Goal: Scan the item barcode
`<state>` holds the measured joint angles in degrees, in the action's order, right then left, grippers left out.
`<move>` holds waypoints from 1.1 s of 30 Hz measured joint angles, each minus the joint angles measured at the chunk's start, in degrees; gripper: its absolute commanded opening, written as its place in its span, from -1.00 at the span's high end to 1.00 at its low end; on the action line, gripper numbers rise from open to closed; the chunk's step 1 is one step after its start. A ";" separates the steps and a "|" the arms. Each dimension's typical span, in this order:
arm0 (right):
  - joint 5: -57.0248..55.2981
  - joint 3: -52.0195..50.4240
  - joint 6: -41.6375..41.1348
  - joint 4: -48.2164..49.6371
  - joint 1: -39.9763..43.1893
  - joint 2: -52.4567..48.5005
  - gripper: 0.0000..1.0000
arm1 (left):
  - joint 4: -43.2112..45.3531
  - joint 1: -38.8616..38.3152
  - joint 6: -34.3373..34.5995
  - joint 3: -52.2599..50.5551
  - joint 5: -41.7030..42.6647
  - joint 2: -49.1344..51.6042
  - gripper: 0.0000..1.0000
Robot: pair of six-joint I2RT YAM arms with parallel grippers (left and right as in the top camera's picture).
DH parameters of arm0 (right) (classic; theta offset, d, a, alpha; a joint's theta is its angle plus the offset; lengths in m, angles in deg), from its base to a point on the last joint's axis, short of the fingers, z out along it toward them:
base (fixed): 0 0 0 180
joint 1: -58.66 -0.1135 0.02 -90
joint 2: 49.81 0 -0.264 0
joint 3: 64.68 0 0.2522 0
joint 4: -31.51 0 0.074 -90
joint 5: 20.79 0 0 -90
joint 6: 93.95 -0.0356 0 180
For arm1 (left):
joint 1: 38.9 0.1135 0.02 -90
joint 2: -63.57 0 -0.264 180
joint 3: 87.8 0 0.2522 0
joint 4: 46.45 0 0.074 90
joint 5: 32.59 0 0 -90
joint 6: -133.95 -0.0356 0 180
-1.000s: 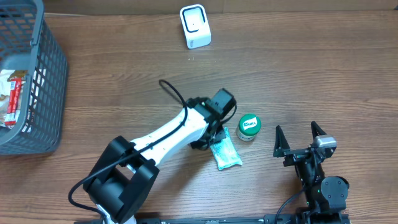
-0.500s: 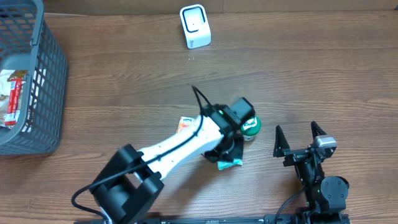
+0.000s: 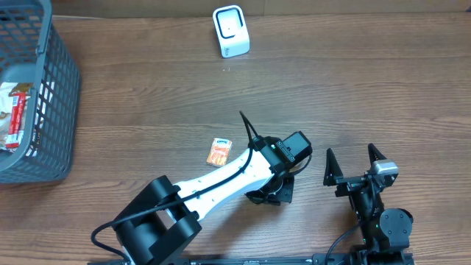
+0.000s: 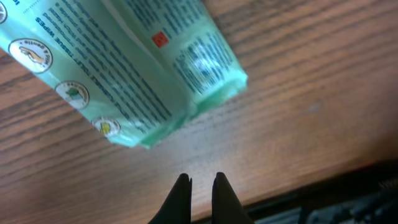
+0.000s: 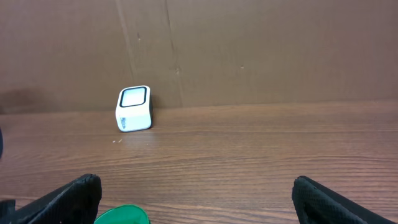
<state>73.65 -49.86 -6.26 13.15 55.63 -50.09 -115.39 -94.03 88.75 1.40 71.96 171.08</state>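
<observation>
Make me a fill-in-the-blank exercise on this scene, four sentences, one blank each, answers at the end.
1. The left gripper is ____, with nothing between its fingers.
2. The right gripper stands wide ____ and holds nothing.
3. In the left wrist view, the packet is coloured ____.
4. The scanner at the top of the overhead view is coloured ____.

Missing words: shut; open; green; white.

Two hands are counted, one left hand [image 4: 200, 186] and one right hand [image 3: 350, 153]; on the worktop [image 3: 368, 73] are counted one white scanner [image 3: 231, 31], one grey basket [image 3: 44, 96], one orange packet [image 3: 219, 152], one green wipes pack [image 4: 124, 68], one round green lid [image 5: 122, 216]; at least one wrapped packet [image 3: 15, 110] is made out inside the basket.
</observation>
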 measured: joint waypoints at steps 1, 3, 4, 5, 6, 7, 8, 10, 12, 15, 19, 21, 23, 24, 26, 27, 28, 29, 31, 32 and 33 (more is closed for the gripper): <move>0.00 0.00 0.02 -0.04 0.00 0.00 -1.00 | 0.74 -0.02 0.52 -0.50 -0.17 0.04 0.91; -0.02 0.00 0.00 -0.02 -0.02 0.00 -1.00 | 2.36 -0.02 2.01 -1.70 -0.33 0.13 0.91; -0.02 0.00 -0.02 -0.07 0.00 0.00 -1.00 | 2.67 -0.02 2.60 -2.19 -0.44 0.20 0.92; 0.00 0.00 0.00 -0.04 -0.02 0.00 -1.00 | 2.69 0.00 3.17 -2.69 -0.46 0.26 0.91; -0.02 0.00 0.00 -0.02 0.00 0.00 -1.00 | 2.67 0.00 3.37 -2.97 -0.48 0.31 0.90; 0.00 0.00 0.00 -0.02 0.00 0.00 -1.00 | 2.67 0.00 3.61 -3.19 -0.50 0.35 0.90; 0.00 0.00 0.00 -0.04 0.00 0.00 -1.00 | 2.64 0.11 3.78 -3.21 -0.63 0.39 0.91; 0.00 0.00 0.00 -0.04 -0.02 0.00 -1.00 | 2.67 0.42 4.42 -3.21 -0.68 0.42 0.92; -0.02 0.00 0.00 -0.04 0.00 0.00 -1.00 | 2.67 1.14 4.61 -3.21 -1.14 0.42 0.92; 0.00 0.00 0.00 -0.02 -0.02 0.00 -1.00 | 2.75 2.80 4.61 -3.21 -2.05 0.42 0.90; 0.00 0.00 0.02 -0.02 -0.02 0.00 -1.00 | 2.95 4.68 4.61 -3.28 -3.19 0.42 0.92; 0.00 0.00 0.00 -0.04 0.00 0.00 -1.00 | 3.13 5.57 4.57 -3.32 -3.30 0.44 0.92; 0.00 0.00 -0.02 -0.04 0.00 0.00 -1.00 | 3.21 6.60 4.55 -3.32 -3.45 0.52 0.92; 0.02 0.00 -0.02 -0.07 0.00 0.00 -1.00 | 3.23 7.02 4.52 -3.34 -3.50 0.57 0.92; 0.00 0.00 0.00 -0.04 -0.02 0.00 -1.00 | 3.26 7.80 4.37 -3.37 -3.67 0.76 0.92; -0.02 0.00 -0.02 -0.02 0.00 0.00 -1.00 | 3.26 8.13 4.33 -3.37 -3.76 0.87 0.87; 0.02 0.00 0.02 -0.04 -0.02 0.00 -1.00 | 3.28 8.31 4.31 -3.37 -3.82 0.96 0.58; 0.00 0.00 0.00 -0.04 0.00 0.00 -1.00 | 3.23 8.37 4.24 -3.37 -3.89 1.05 0.42; 0.00 0.00 -0.02 -0.04 0.00 0.00 -1.00 | 3.26 8.37 3.82 -3.37 -3.87 1.16 0.21; 0.00 0.00 0.00 -0.04 0.00 0.00 -1.00 | 3.23 8.37 3.76 -3.37 -3.67 1.18 0.14; 0.00 0.00 0.00 -0.02 0.00 0.00 -1.00 | 3.19 8.37 3.52 -3.39 -3.39 1.22 0.14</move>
<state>73.65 -49.86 -6.26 13.13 55.63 -50.09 -112.20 -85.66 92.27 -1.98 68.57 172.30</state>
